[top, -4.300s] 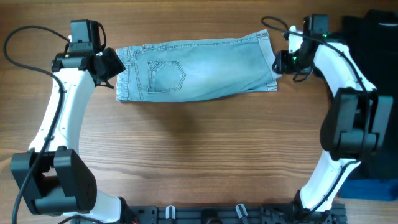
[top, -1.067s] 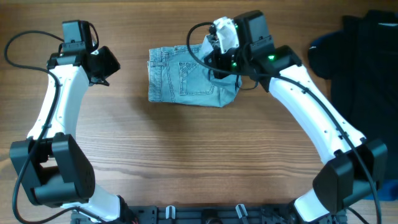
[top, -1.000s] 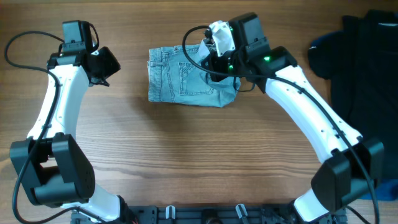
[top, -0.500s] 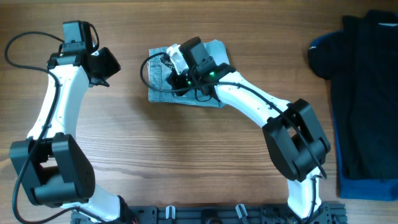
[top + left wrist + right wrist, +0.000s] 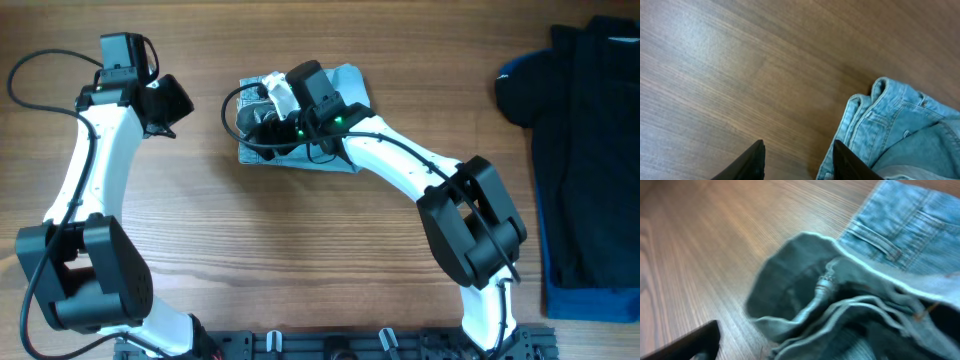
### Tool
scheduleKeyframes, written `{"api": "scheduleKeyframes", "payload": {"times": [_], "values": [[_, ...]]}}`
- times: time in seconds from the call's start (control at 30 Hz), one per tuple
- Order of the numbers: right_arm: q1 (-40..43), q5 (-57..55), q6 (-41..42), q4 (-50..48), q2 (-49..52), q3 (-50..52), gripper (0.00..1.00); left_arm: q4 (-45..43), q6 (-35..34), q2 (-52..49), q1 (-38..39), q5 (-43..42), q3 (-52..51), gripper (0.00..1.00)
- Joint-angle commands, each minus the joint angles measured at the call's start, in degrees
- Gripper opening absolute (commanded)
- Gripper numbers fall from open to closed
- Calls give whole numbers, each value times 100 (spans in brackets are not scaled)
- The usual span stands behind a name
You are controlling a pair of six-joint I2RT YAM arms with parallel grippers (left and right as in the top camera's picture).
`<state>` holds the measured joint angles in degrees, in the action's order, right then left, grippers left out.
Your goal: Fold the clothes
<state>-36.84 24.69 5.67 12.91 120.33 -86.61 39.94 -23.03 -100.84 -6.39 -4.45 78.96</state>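
The light blue denim shorts (image 5: 345,82) lie folded into a small bundle at the upper middle of the wooden table. My right gripper (image 5: 258,118) hovers low over the bundle's left end. In the right wrist view, bunched denim (image 5: 900,215) fills the space at the jaws (image 5: 790,347). One finger shows far to the lower left and the other is hidden by cloth, so the jaws look spread apart. My left gripper (image 5: 170,105) is open and empty, to the left of the shorts. In the left wrist view its fingers (image 5: 800,160) are above bare wood beside the waistband edge (image 5: 900,125).
A pile of dark garments with blue trim (image 5: 585,150) lies along the right edge of the table. The right arm (image 5: 400,170) stretches across the middle. Cables loop near both wrists.
The right gripper carried the shorts' right end over to the left, folding them into a small bundle. In the last half second it shifted slightly left. The left arm stayed still.
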Motion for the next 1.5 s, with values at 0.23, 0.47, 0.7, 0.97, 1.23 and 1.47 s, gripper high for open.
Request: {"api": "scheduleKeyframes", "payload": {"times": [0.23,0.47,0.7,0.97,1.23,1.47], "values": [[1093,-721,-81,1803,-1954,-525,100,-717,1657,109,258,-2315,166,30],[2636,-1403,-79,3582,-2142,-520,100,-658,2986,109,1812,-706,203,20],[2959,-1401,-105,3620,-2142,-520,99,-911,3679,66,2225,243,201,38],[2959,-1401,-105,3617,-2142,-520,100,-693,4385,-389,2225,260,195,38],[2959,-1401,-103,3617,-2142,-520,100,-1283,4382,-527,2109,267,195,36],[2959,-1401,-105,3615,-2142,-520,100,-1495,4380,-1008,1755,260,195,30]]}}
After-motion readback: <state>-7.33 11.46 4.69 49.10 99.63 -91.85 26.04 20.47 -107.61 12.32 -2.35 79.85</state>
